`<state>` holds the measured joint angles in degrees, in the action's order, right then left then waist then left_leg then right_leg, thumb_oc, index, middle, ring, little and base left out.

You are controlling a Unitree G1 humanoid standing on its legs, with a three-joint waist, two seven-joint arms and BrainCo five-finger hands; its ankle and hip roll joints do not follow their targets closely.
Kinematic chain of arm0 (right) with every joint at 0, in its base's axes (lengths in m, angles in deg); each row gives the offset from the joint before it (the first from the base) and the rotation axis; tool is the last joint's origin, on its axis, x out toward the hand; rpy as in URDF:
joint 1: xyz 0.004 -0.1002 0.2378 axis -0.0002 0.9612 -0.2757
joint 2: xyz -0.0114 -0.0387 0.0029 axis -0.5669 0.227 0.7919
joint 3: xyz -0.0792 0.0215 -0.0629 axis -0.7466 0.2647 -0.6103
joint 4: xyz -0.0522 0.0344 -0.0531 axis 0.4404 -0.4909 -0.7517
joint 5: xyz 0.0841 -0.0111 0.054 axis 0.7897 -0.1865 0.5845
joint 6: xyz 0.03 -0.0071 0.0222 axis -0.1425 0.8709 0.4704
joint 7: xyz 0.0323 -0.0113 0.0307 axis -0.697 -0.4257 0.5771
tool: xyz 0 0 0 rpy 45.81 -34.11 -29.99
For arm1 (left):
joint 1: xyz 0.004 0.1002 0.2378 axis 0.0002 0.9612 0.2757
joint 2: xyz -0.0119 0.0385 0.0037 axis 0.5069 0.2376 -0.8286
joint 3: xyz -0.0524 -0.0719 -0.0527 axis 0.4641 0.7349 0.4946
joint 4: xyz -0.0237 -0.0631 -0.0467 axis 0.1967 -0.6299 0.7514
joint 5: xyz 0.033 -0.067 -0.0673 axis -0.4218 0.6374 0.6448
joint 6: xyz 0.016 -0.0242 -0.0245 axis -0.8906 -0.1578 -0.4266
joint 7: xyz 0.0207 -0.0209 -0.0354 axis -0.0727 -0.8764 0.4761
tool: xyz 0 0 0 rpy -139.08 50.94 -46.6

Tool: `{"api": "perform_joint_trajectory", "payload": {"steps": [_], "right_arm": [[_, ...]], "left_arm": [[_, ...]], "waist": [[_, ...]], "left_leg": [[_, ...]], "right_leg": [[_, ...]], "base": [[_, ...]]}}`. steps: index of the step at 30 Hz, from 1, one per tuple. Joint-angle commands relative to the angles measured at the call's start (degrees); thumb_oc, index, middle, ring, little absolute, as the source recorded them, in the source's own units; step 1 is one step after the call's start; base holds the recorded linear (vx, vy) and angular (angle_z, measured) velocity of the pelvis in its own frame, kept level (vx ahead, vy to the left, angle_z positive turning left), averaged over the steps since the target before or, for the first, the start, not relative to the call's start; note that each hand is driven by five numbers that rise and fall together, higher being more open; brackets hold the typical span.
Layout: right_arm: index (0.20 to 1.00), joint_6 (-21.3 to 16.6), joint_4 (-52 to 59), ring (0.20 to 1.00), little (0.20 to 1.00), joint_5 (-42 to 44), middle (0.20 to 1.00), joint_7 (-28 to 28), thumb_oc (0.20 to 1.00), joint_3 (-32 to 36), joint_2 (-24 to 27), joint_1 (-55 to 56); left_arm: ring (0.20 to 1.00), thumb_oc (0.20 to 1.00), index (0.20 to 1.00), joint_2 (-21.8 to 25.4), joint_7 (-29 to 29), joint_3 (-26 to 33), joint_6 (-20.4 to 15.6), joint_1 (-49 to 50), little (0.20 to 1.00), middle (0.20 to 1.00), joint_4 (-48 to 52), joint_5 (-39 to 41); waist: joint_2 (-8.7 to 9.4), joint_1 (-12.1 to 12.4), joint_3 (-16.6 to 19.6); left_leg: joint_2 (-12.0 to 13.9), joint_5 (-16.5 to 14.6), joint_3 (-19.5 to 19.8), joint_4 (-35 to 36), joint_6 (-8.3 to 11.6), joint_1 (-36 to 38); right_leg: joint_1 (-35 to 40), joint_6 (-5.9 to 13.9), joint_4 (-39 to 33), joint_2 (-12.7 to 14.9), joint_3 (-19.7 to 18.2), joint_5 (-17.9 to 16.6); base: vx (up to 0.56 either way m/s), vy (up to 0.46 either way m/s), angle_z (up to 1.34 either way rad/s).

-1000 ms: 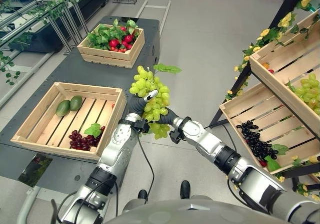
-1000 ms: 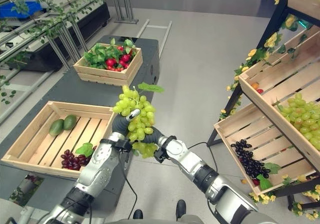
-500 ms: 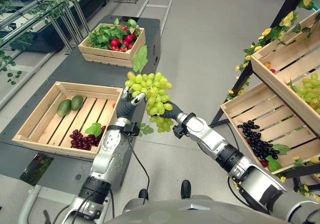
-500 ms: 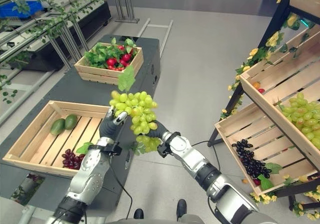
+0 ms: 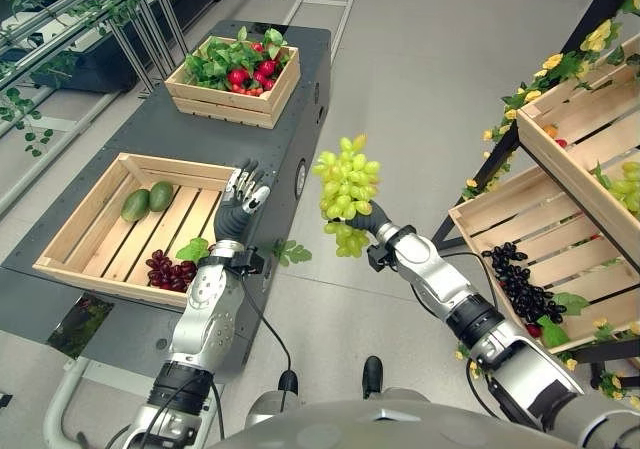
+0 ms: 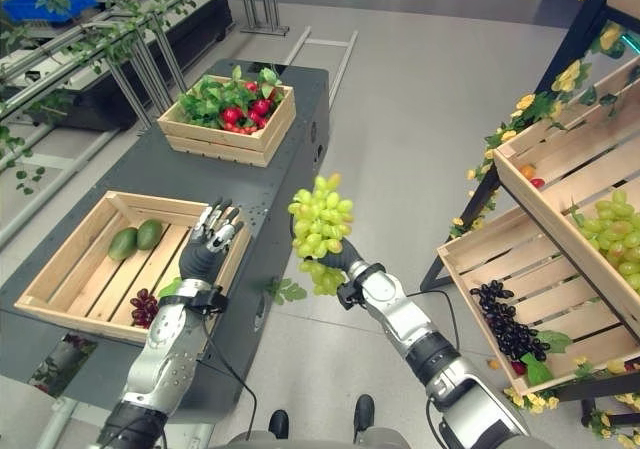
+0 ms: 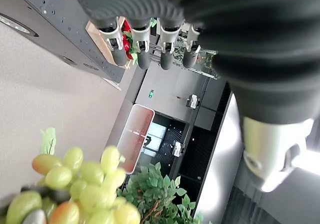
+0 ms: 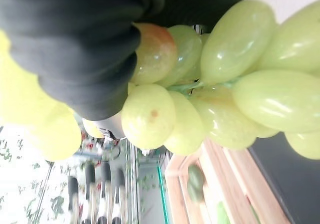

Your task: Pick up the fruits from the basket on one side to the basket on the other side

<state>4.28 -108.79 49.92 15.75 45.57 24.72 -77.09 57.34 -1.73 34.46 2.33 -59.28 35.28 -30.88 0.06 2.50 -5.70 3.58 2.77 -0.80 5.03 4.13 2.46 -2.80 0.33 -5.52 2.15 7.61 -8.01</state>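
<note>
Green grape bunch (image 5: 347,191): your left hand (image 5: 243,191) let go, fingers straightened; right hand (image 6: 345,261) alone clamped it beyond the surface's (image 5: 150,129) edge — handover done.

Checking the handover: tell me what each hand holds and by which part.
The right hand holds the bunch of green grapes from below, near its lower end; the exact grip is hidden by grapes. The left hand is open and holds nothing.

Floor (image 5: 420,79): smooth grey, lit evenly.
Table (image 5: 150,129): dark grey, set at the left.
Rack (image 5: 590,169): wooden tiers, trimmed with yellow flowers.
Rails (image 5: 130,29): metal, vine-draped.
</note>
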Motion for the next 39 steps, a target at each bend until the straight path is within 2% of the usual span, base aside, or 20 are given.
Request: {"api": "perform_joint_trajectory", "payload": {"steps": [1,4,15,24,29,37,39], "right_arm": [[0.200,-5.89,2.08,0.200,0.200,0.45,0.200,-1.06,0.200,4.27,-0.45,-2.63],[0.200,-6.00,2.49,0.200,0.200,0.09,0.200,-1.41,0.200,5.46,0.25,-1.70],[0.200,-7.00,5.14,0.200,0.200,-1.55,0.200,-4.08,0.200,16.21,4.58,5.96],[0.200,-7.59,6.17,0.200,0.200,-2.47,0.200,-5.82,0.200,24.14,6.33,12.13],[0.200,-7.64,5.62,0.200,0.200,-2.44,0.200,-6.48,0.200,26.46,6.85,14.42],[0.200,-8.58,6.78,0.200,0.200,-0.25,0.200,-6.81,0.200,28.23,7.11,17.19],[0.200,-8.50,7.52,0.200,0.200,-0.36,0.200,-6.86,0.200,28.68,7.57,17.78]], "left_arm": [[1.000,1.000,1.000,1.03,1.23,1.85,-3.82,0.52,1.000,1.000,3.75,0.68],[1.000,1.000,1.000,0.90,1.39,2.48,-3.80,1.08,1.000,1.000,3.43,0.75],[1.000,1.000,1.000,-0.14,2.17,7.00,-4.01,4.30,1.000,1.000,0.00,0.08],[1.000,1.000,1.000,-1.09,1.06,9.41,-2.89,6.98,1.000,1.000,-10.81,-6.17],[1.000,1.000,1.000,-1.77,0.84,9.70,-1.57,7.36,1.000,1.000,-23.36,-8.71],[1.000,1.000,1.000,-2.74,-1.94,9.76,0.82,4.05,1.000,1.000,-52.06,-19.03],[1.000,1.000,1.000,-3.10,-1.87,9.79,1.08,3.99,1.000,1.000,-55.67,-21.29]], "waist": [[2.28,0.01,1.90],[2.26,0.03,1.84],[2.20,-0.74,1.94],[2.21,-1.58,2.01],[2.25,-1.84,2.00],[2.41,-2.66,2.01],[2.38,-2.72,1.92]], "left_leg": [[-4.00,-4.06,1.54,-0.03,-3.26,-0.01],[-4.02,-4.08,1.55,-0.03,-3.27,0.05],[-4.13,-4.34,1.34,-0.03,-3.47,0.23],[-4.29,-4.61,0.91,-0.03,-3.59,0.52],[-4.44,-4.63,0.55,-0.03,-3.73,0.61],[-5.06,-4.56,-0.12,-0.03,-4.06,0.70],[-5.37,-4.52,-0.35,-0.03,-4.24,0.63]], "right_leg": [[4.14,6.59,0.52,3.26,0.56,4.78],[4.23,6.60,0.52,3.29,0.55,4.81],[4.31,6.77,0.52,3.36,0.36,4.87],[4.29,6.88,0.52,3.30,0.00,4.89],[4.20,7.06,0.52,3.35,-0.30,4.74],[3.92,7.64,0.52,3.74,-0.90,4.11],[3.83,7.82,0.54,3.96,-1.09,3.87]], "base": [[0.00,0.000,0.00],[0.00,0.000,0.00],[0.00,0.000,0.00],[0.00,0.001,-0.03],[0.00,0.000,0.00],[0.00,0.037,-0.05],[0.00,0.056,-0.08]]}}
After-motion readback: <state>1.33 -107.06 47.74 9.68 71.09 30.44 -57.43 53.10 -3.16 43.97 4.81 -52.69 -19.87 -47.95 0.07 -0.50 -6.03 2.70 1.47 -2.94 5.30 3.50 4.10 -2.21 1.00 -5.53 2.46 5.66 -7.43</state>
